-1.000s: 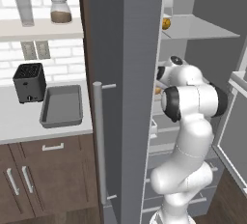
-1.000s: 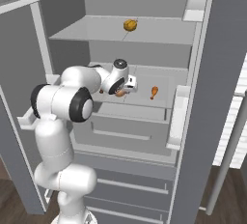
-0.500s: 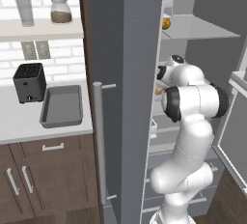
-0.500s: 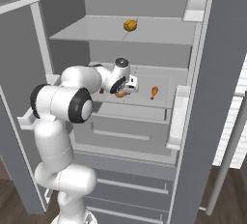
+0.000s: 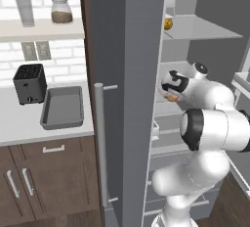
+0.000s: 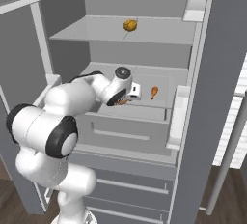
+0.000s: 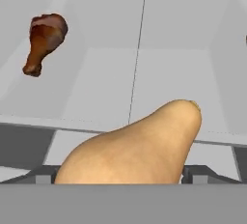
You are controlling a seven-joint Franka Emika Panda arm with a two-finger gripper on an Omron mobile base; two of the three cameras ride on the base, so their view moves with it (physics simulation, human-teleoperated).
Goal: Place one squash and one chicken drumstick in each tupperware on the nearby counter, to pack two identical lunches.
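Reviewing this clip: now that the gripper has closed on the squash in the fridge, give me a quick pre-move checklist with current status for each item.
1. Squash sits between the finger tips in the hand view: ok, it lies close in front of the camera, centred.
2. Gripper jaws closed: ok, the tips stand at either side of the squash.
3. Contact with the squash already made: ok.
4. Chicken drumstick out of the way: ok, it lies apart on the shelf.
5. Tupperware on the counter ready to receive: ok, nothing inside it, beside the toaster.
6. Second tupperware located: cannot tell.
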